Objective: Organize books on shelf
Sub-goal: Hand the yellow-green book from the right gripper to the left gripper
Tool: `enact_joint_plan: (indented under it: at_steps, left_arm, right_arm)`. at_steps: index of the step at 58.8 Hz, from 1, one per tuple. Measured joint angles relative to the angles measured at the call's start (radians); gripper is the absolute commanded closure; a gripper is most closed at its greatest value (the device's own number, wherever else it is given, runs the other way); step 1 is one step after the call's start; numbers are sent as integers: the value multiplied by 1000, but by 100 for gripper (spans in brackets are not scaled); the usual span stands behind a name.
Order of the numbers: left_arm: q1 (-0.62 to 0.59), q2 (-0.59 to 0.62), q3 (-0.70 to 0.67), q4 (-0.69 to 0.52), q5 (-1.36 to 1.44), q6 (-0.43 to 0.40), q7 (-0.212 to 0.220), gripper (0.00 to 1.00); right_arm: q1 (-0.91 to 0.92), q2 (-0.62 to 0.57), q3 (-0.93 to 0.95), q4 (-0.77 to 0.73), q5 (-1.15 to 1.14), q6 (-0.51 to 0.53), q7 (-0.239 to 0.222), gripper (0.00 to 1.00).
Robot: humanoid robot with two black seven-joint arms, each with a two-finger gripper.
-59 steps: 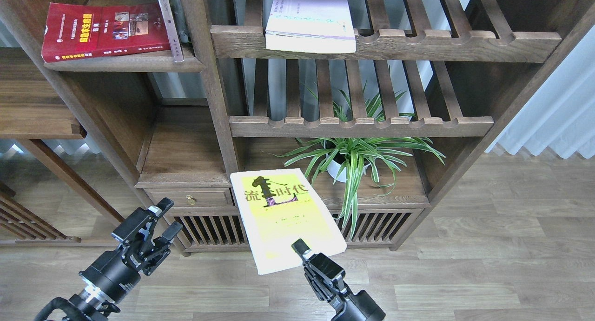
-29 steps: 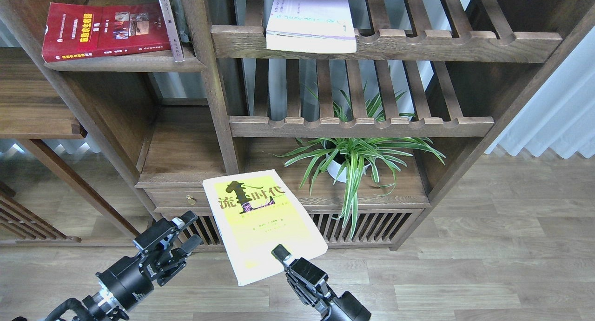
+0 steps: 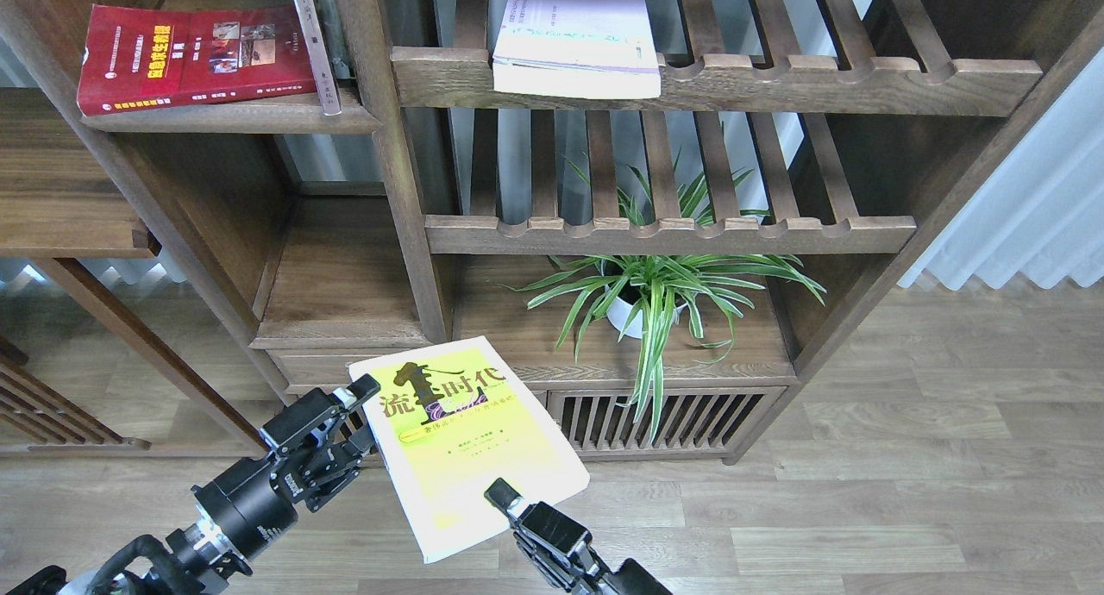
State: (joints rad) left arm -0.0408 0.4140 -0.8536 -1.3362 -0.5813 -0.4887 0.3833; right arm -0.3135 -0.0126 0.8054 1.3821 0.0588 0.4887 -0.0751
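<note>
My right gripper [image 3: 502, 495] is shut on the near edge of the yellow-green book [image 3: 470, 440] and holds it tilted in the air in front of the low cabinet. At that book's left edge is my left gripper [image 3: 362, 416], open, with one finger above the corner and one below; I cannot tell whether it touches. The dark red book [image 3: 194, 56] lies flat on the solid shelf [image 3: 233, 116] at the upper left. On the top slatted rack [image 3: 776, 82] lies the white book with lilac trim [image 3: 573, 34], overhanging the front rail.
A thin grey-spined book [image 3: 315, 47] leans beside the red one against the upright post [image 3: 392, 172]. A potted spider plant [image 3: 655, 297] spreads over the low cabinet top [image 3: 742, 353]. An open cubby [image 3: 341, 276] sits left of the plant, with a drawer below it.
My right gripper has carried the yellow-green book to the left. The left gripper has moved right and up to the book's left edge.
</note>
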Motion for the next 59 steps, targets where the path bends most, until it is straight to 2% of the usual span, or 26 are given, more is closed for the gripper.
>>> enact_joint_plan:
  at_steps: [5,7,8,14,20,38,51,59]
  left_arm:
    - [0,2,15,0,5,0,1,26]
    - [0,3,19,1,8,0,2,31]
    - [0,4,23,1,10,0,4,40]
    - [-1,6,25,6,12,0,9,50]
    - [-1,6,25,11,14,0,11,55]
    - [-14,5,31,12,18,0,14,59]
    - [-16,5,46,12,35,0,16,65]
    - [-17,5,49,12,37,0,16,79]
  right_arm:
    - [-6,0,-1,0,-4,0,0,94]
    - [-8,0,-1,0,-4,0,-1,94]
    - [-11,0,-1,0,-5,0,-2,94]
    - [-16,0,-1,0,-10,0,-4,94]
    - [-28,0,-2,0,-24,0,-6,94]
    - [-43,0,-6,0,-35,0,-6,94]
    - [-45,0,-8,0,-46,0,-8,94]
    - [-45,0,-8,0,-48,0,-8,94]
